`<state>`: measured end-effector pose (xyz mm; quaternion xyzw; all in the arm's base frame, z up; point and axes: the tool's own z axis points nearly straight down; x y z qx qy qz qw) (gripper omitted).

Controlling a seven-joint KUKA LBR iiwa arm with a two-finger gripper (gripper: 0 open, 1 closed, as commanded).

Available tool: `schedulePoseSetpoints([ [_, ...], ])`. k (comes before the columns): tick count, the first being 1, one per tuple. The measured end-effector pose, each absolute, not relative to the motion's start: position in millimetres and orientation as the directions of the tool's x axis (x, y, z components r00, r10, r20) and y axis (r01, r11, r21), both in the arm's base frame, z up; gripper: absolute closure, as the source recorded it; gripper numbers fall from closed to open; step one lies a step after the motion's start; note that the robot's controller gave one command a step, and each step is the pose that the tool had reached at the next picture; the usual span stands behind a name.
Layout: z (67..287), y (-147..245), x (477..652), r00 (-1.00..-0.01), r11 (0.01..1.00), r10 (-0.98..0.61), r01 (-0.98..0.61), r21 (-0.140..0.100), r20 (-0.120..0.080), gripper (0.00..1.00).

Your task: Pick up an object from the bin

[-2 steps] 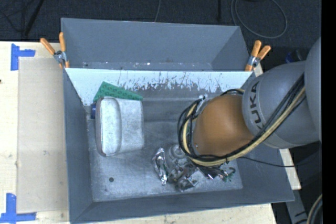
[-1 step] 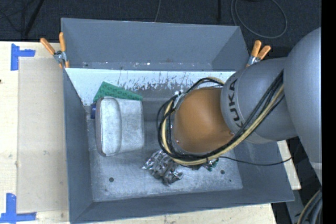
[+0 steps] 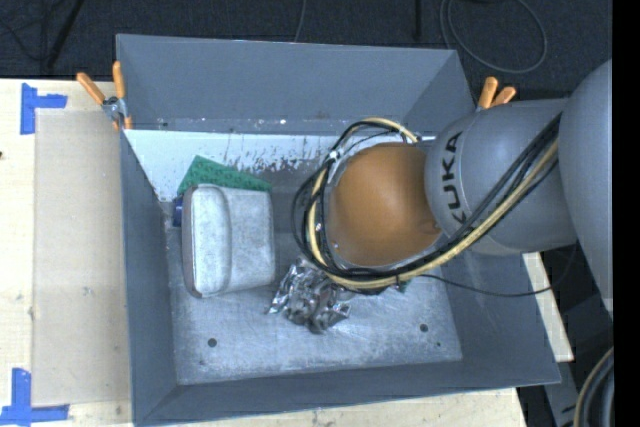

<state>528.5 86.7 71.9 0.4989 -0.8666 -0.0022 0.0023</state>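
Grey metal bin point(image 3: 150, 315), floor scuffed, speckled pale. Smooth orange domed cover point(image 3: 385, 205) on the arm, ringed by cables, overhangs the floor's right half. Silvery block point(image 3: 228, 240), matte, rounded corners, lies flat at left. Green textured sheet point(image 3: 222, 175) pokes out behind it by the back wall. Crumpled silvery foil sits low just beside the block's near right corner. Gripper hidden under the arm; claw wide or narrow: cannot tell
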Motion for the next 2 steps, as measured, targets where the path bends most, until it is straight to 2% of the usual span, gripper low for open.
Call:
schedulePoseSetpoints([
  [1, 72, 86, 528.5, -0.504, 0.504, -0.864, -0.864, 0.006, 0.002, 1.00],
  [2, 209, 103, 552.9, -0.371, 0.371, -0.929, -0.929, -0.006, -0.006, 1.00],
])
